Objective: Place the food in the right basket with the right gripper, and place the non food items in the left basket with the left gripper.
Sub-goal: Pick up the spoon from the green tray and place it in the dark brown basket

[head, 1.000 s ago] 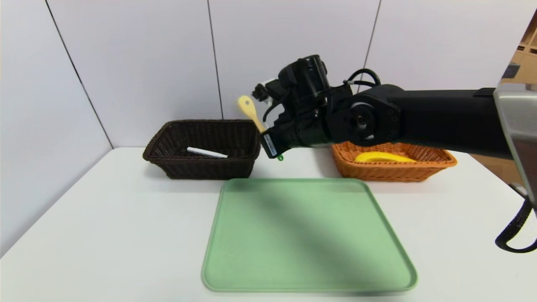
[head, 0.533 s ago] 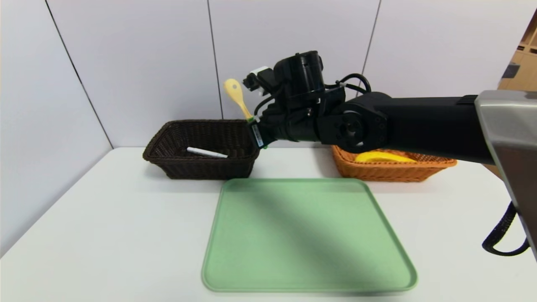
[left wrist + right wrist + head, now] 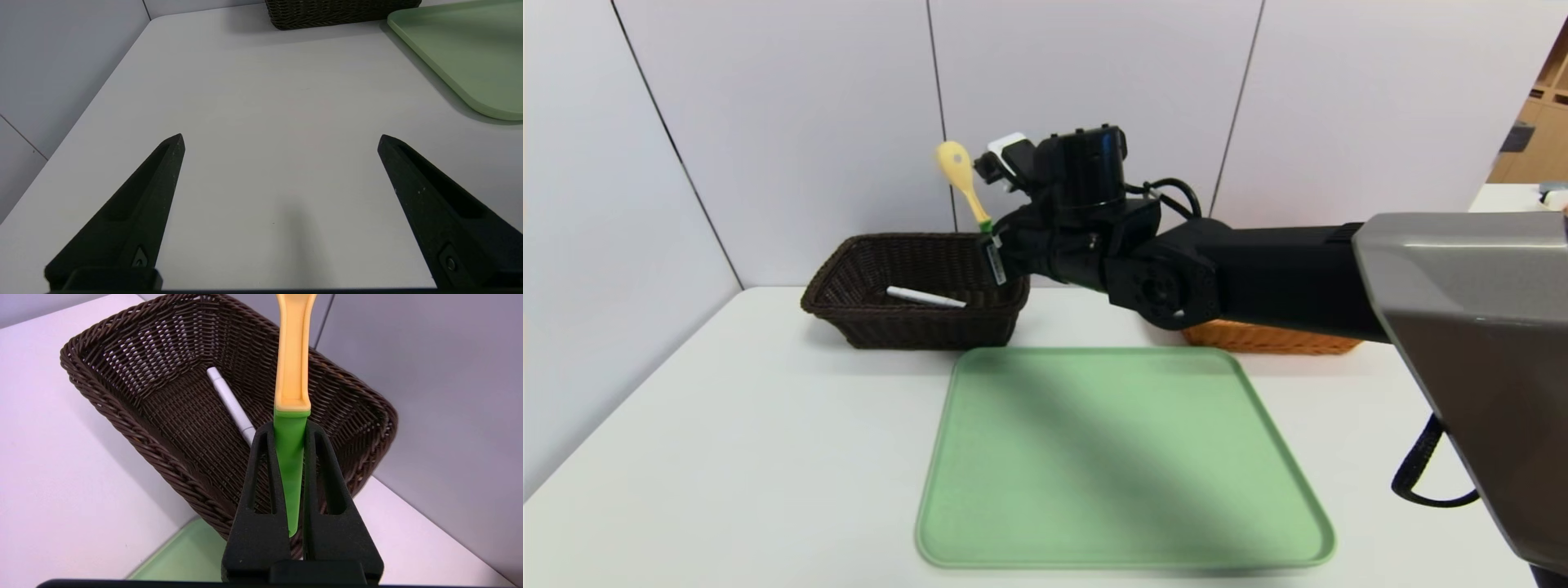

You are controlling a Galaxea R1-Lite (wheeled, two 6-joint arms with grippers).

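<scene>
My right gripper (image 3: 990, 238) (image 3: 289, 428) is shut on the green handle of the spoon (image 3: 956, 163) (image 3: 291, 375), whose cream head points up and away. It hangs above the right end of the dark brown left basket (image 3: 849, 245) (image 3: 122, 416). A white marker (image 3: 925, 297) (image 3: 229, 400) lies inside that basket. The orange right basket (image 3: 1266, 337) shows only as a strip under my right arm, and the food in it is hidden. My left gripper (image 3: 281, 139) is open over bare table, holding nothing.
A green tray (image 3: 1119, 457) (image 3: 461, 53) (image 3: 179, 555) with nothing on it lies in front of both baskets. A white wall stands close behind them. The left wrist view shows the dark basket's base (image 3: 339, 14) far ahead and the table's left edge.
My right arm has swung left and slightly up with the spoon, from between the baskets to over the dark basket's right end. It now covers the banana.
</scene>
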